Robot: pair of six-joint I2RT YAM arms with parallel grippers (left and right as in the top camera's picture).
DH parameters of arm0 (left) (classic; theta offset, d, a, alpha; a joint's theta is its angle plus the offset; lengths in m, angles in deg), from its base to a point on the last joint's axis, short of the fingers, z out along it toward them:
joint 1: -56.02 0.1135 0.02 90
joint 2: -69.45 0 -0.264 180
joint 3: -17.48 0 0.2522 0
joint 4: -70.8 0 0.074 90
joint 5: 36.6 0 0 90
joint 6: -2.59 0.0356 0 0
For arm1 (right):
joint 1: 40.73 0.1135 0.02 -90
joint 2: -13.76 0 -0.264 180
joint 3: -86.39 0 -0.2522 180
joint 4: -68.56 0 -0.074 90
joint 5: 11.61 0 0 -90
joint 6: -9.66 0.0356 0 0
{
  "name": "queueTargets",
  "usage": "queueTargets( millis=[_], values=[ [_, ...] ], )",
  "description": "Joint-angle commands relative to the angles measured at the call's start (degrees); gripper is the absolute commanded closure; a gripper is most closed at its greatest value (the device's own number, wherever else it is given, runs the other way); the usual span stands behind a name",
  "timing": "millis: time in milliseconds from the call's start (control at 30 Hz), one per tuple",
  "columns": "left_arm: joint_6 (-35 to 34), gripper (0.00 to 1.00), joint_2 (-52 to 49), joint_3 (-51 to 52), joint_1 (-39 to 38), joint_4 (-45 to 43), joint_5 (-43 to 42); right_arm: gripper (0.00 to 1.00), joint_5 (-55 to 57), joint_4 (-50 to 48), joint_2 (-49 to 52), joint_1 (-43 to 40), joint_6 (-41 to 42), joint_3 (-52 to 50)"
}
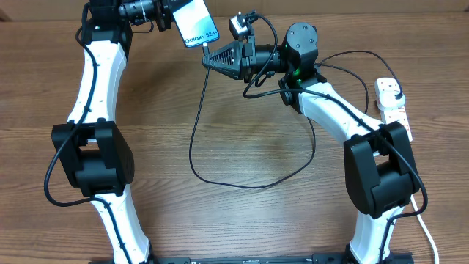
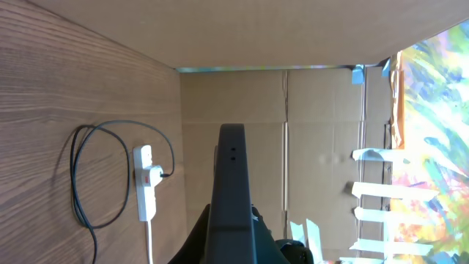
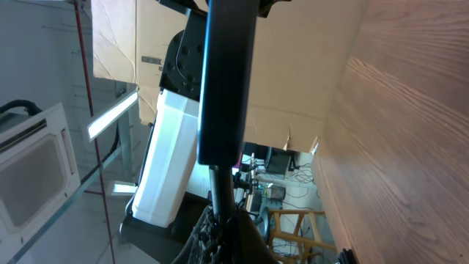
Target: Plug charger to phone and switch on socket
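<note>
Wood-grain table [image 1: 242, 220], cardboard wall [image 2: 293, 147] behind. Phone [image 1: 196, 23] raised near far edge, screen up, clamped in closed left gripper [image 1: 168, 17]. Right gripper [image 1: 209, 59] pinched tight on charger [image 1: 192, 147] tip, right at phone's lower end. Cable looped across tabletop, ending at socket [image 1: 392, 103] by right edge.

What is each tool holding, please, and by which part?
Left tool: the phone, by the end away from the charger. Right tool: the charger, at its connector tip.

Overhead straight down on table [image 1: 242, 110] — both wrist views close, sideways, edge-on to phone [image 2: 233, 191]
</note>
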Motion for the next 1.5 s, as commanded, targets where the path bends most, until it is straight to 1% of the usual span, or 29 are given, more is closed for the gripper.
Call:
queueTargets(
  millis=[0, 533, 1267, 1467],
  values=[
    [1.1, 0.96, 0.0, -1.2, -0.2, -0.4, -0.7, 0.96, 0.5, 0.2, 0.3, 0.2, -0.2, 1.0],
    [1.1, 0.96, 0.0, -1.2, 0.5, -0.4, 1.1, 0.96, -0.1, 0.2, 0.3, 0.2, -0.2, 1.0],
    [2.4, 0.96, 0.0, -1.2, 0.4, -0.2, -1.6, 0.96, 0.6, 0.1, 0.3, 0.2, -0.2, 1.0],
    [-0.1, 0.96, 0.0, -1.2, 0.4, -0.2, -1.8, 0.96, 0.7, 0.1, 0.3, 0.2, -0.2, 1.0]
  ],
)
